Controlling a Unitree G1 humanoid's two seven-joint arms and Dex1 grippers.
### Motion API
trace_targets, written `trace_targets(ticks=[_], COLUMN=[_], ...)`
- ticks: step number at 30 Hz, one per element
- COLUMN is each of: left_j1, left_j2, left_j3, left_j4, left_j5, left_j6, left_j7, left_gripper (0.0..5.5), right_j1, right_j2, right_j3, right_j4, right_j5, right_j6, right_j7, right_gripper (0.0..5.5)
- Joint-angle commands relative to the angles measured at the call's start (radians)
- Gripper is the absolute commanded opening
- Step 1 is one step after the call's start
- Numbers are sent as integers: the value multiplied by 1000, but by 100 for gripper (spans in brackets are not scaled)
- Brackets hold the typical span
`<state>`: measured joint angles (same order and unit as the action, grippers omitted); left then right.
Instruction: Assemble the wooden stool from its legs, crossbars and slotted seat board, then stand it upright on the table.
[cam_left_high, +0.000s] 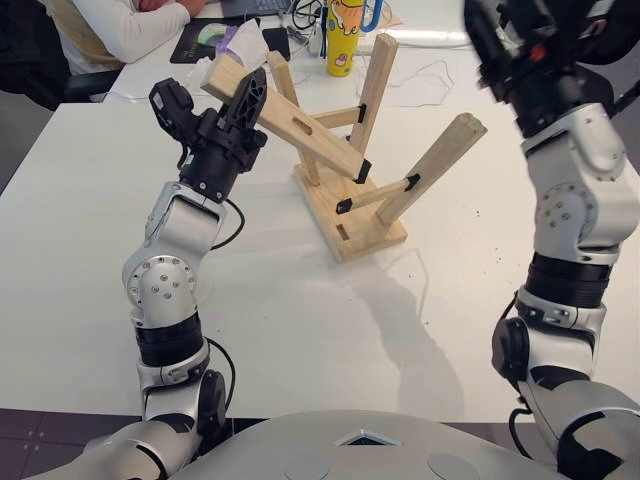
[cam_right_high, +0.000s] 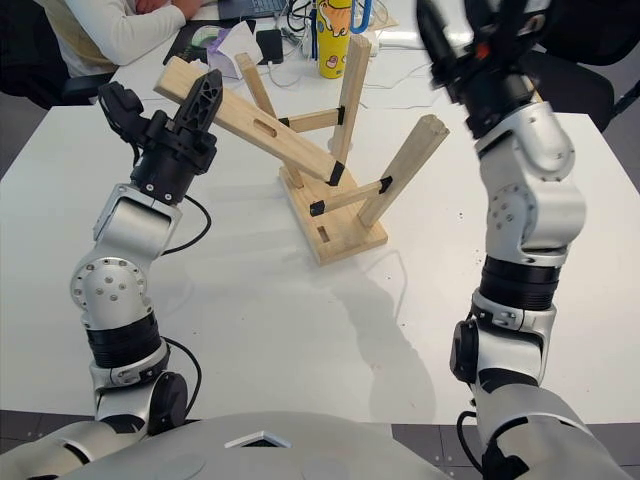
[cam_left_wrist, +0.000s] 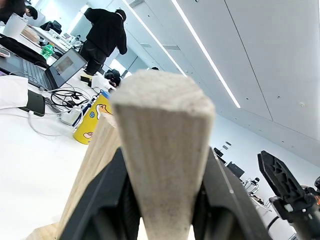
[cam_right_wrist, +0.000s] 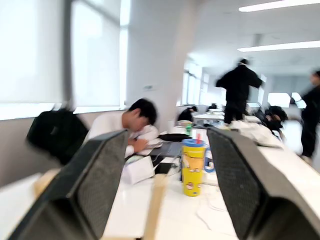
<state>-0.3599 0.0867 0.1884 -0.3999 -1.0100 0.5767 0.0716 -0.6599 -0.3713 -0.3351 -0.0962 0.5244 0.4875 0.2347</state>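
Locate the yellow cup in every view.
Left eye view: yellow cup top centre, behind the stool.
Right eye view: cup top centre too.
Left wrist view: cup beside the held leg.
Right wrist view: cup centre, framed by the open right gripper.
Shared landmark: the upright stool leg standing just before the cup.

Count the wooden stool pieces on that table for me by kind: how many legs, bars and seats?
Legs: 4, one leg gripped by the left claw
Crossbars: 2 in sight
Seat board: 1
Total: 7 wooden pieces
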Motion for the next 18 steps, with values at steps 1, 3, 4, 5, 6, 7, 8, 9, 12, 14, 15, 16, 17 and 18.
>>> trace_targets(ticks=[1,3,4,5,6,7,8,9,12,14,15,16,17,18], left_j1=[-10,-3,-2,1,4,8,10,15,22,23,23,23,23,23], left_j2=[8,11,10,10,10,11,10,9,3,0,-1,-2,-4,-5], left_j3=[16,22,25,28,31,31,29,29,31,30,31,31,31,31], left_j4=[-6,-12,-11,-9,-8,-5,-1,-2,1,6,7,7,8,9], left_j5=[23,36,43,52,63,74,85,94,112,120,123,125,127,128], left_j6=[-7,-8,-9,-9,-8,-6,-6,-6,-6,-6,-5,-5,-5,-6], left_j7=[23,36,44,51,59,64,66,69,71,69,68,67,65,64], left_gripper=[104,104,104,104,104,104,104,104,104,104,104,104,104,104], right_j1=[35,87,120,150,175,195,217,227,240,257,269,280,288,294], right_j2=[-25,-46,-57,-64,-63,-61,-63,-60,-44,-39,-41,-46,-47,-46], right_j3=[-67,-84,-99,-124,-160,-193,-215,-235,-257,-249,-238,-225,-216,-211], right_j4=[33,51,65,78,79,70,60,50,1,-47,-68,-85,-98,-106], right_j5=[26,24,30,53,106,168,204,257,403,489,516,527,540,549], right_j6=[81,101,115,133,148,163,179,216,321,385,407,418,428,432], right_j7=[-51,-37,-21,-4,33,74,96,105,99,100,101,102,98,92], right_gripper=[290,290,290,290,290,290,290,290,290,290,290,290,290,290])
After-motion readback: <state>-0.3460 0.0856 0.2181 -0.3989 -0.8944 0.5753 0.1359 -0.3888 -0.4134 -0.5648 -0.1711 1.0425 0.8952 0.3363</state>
